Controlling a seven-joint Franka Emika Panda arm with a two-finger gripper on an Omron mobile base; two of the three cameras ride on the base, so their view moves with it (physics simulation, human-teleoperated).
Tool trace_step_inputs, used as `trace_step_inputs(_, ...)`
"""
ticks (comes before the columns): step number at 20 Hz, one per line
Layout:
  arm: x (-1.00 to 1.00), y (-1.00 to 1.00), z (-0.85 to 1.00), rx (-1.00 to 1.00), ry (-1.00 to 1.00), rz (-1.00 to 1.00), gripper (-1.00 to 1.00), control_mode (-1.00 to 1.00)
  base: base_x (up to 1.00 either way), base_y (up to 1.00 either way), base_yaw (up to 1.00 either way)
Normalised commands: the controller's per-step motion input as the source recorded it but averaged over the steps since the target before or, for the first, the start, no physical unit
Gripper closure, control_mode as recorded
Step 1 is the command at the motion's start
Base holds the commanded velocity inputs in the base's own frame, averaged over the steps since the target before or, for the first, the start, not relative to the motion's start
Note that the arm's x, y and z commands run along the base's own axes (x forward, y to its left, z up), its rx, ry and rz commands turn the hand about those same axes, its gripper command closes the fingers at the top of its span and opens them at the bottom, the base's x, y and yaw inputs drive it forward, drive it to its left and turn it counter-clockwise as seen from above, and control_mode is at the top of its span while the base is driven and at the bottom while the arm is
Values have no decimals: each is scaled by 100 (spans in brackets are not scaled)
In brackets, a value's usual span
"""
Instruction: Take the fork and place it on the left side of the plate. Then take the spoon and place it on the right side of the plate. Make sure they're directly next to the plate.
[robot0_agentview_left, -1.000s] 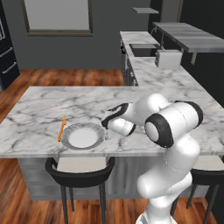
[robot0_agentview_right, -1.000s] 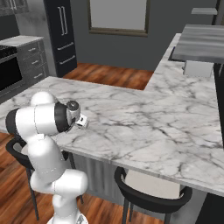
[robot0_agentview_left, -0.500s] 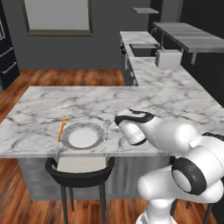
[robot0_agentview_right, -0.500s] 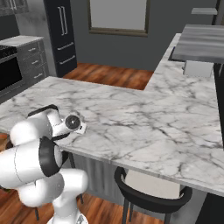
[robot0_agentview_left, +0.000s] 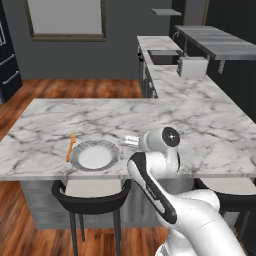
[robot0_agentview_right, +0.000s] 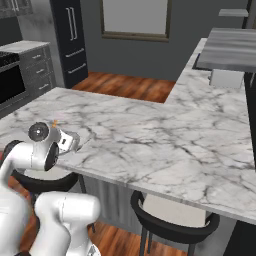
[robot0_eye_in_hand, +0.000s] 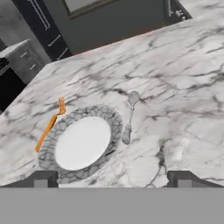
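Marble, white veined with grey, tops the long island counter (robot0_agentview_left: 45, 120), and on its near edge sits one plate (robot0_eye_in_hand: 83, 142), round, with a grey textured rim and a white centre. One orange fork (robot0_eye_in_hand: 49, 124) lies along the plate's left side, its handle just touching or almost touching the rim, tines pointing away from the counter's front edge. One silvery-grey spoon (robot0_eye_in_hand: 130, 116) lies on the plate's right side, its near end right against the rim and the rest slanting slightly away from it; which end is the bowl is hard to tell at this size. In the left base view the same three things show in a row: fork (robot0_agentview_left: 70, 146), plate (robot0_agentview_left: 95, 156), then the spoon (robot0_agentview_left: 131, 140) partly behind the arm's wrist.

One gripper (robot0_eye_in_hand: 112, 177) hangs above the counter's near edge, just beside the plate and spoon, with its two dark fingertips (robot0_eye_in_hand: 41, 178) spread wide apart and nothing between them: it holds nothing. In the right base view the hand (robot0_agentview_right: 67, 141) shows at the counter's front edge.

Two dark bar stools stand under the island's front: one stool (robot0_agentview_left: 90, 195) below the plate, a second stool (robot0_agentview_right: 172, 220) further along to the right.
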Motion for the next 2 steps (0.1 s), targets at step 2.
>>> trace_step_inputs(2,-64,-25,100,-24,39,-6,-100,-100,0,0,0)
